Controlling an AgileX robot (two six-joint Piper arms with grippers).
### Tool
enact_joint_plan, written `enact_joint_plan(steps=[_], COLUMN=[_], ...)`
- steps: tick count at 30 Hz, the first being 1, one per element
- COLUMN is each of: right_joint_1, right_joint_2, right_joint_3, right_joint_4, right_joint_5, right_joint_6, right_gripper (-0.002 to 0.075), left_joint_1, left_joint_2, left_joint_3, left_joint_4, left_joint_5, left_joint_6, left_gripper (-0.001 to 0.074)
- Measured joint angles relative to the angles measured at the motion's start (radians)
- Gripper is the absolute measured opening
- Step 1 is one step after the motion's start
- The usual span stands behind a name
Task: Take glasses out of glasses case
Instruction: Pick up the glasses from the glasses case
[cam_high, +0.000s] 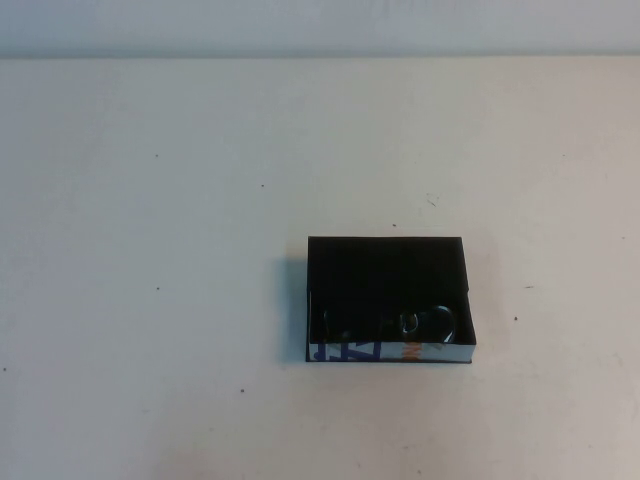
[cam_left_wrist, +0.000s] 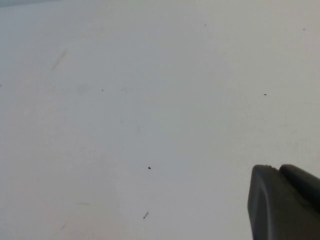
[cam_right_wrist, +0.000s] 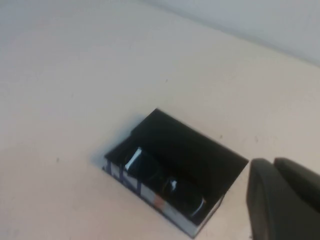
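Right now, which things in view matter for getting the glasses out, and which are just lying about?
For the job:
- glasses, lying inside the box along its printed wall
- glasses case, open on the table
- right gripper, off to one side of the case
- left gripper, over bare table, away from the case

Just lying about:
- nothing loose; only the white table

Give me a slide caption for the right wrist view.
Right gripper hovers beside the open glasses case, black glasses lying inside on the table.
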Motion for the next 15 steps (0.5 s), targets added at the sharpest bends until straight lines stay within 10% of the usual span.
enact_joint_plan(steps=[15], right_joint_1=[0.137], right_joint_2=[0.62], right_joint_3=[-0.414], right_joint_4=[-0.14], right_joint_5=[0.346], right_joint_6=[-0.245], right_gripper=[-0.0018], left_joint_1=[0.0], left_joint_2=[0.0], left_joint_3=[0.0], left_joint_4=[0.0], left_joint_5=[0.0], left_joint_6=[0.0], left_gripper=[-0.0004])
